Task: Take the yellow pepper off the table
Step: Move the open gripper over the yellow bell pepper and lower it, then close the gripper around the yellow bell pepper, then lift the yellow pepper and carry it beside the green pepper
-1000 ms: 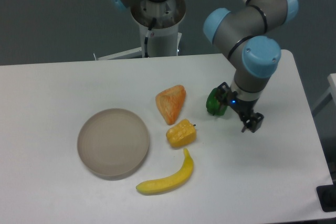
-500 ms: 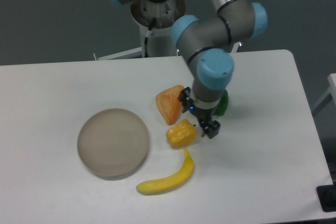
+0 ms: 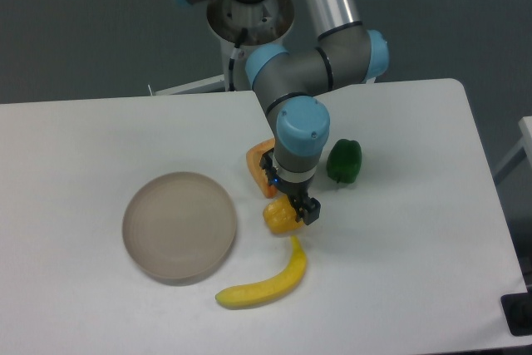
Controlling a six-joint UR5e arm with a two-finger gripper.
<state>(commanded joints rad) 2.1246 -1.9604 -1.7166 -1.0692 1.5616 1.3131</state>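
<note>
From the fixed camera looking down on the large flat white table [image 3: 432, 247] with rounded corners, the grey arm with pale blue joint caps [image 3: 312, 81] is reaching out from its pedestal at the far edge and is bending down over the middle of the surface. Its dark two-finger pincer [image 3: 298, 207] is sitting right at the small blocky yellow-orange pepper [image 3: 278, 218], covering the pepper's upper right side; I cannot tell how wide the fingers are standing or whether they are gripping the pepper, since the wrist is hiding most of them. The pepper is resting on the table, just below the orange wedge-shaped piece [image 3: 256, 164], which is poking out from behind the arm's left side. A long curved yellow banana [image 3: 264, 282] is lying just below the pepper, its upper tip close to it. A small dark green bell pepper [image 3: 344, 162] is sitting on the table just to the right of the wrist. A round, flat grey-beige plate [image 3: 179, 224] is lying well to the left of the yellow pepper.
</note>
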